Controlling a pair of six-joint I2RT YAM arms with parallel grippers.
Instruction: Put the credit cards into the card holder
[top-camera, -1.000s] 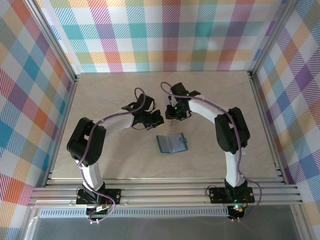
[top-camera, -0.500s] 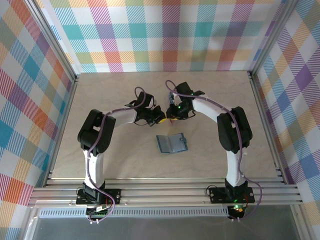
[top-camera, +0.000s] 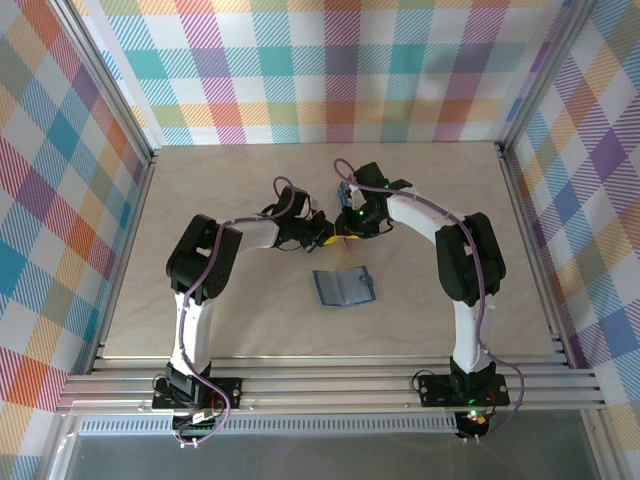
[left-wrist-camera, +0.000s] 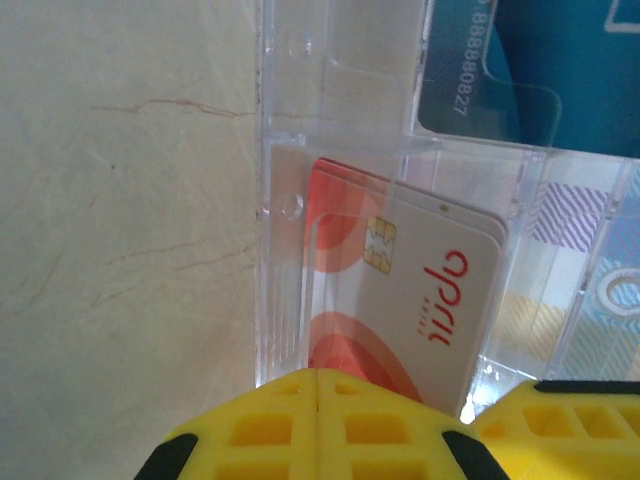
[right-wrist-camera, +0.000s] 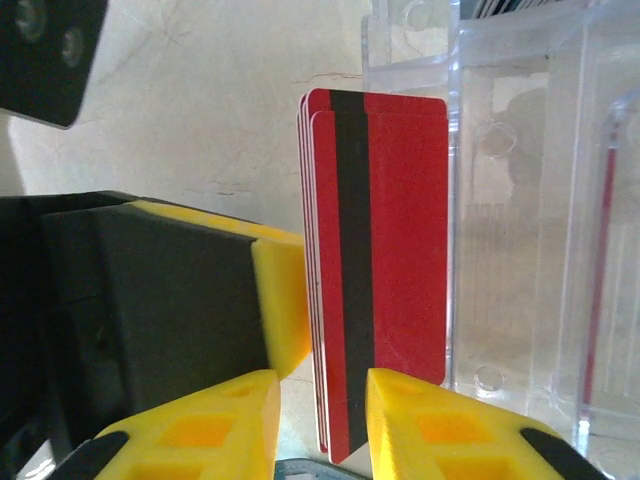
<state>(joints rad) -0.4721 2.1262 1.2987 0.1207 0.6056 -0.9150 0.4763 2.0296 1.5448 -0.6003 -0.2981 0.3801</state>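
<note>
The card holder (top-camera: 343, 287) is seen lying open on the desk (top-camera: 220, 190), near of the spot where the two arms meet and apart from both. A stack of red credit cards (right-wrist-camera: 385, 250) with a black stripe is held on edge just beside the wall of a clear case (left-wrist-camera: 340, 110). The lower end of the stack is set between the yellow jaws of the right gripper (right-wrist-camera: 322, 425), which are drawn nearly together around it. The left gripper (top-camera: 322, 235) is placed close against the right one, and one of its yellow-and-black fingers is seen just left of the stack. Its jaws are shown only at their tips, and they are closed together. Through the case, white-and-red card faces with a chip are visible, and a blue card (left-wrist-camera: 540, 60) lies in the next compartment.
</note>
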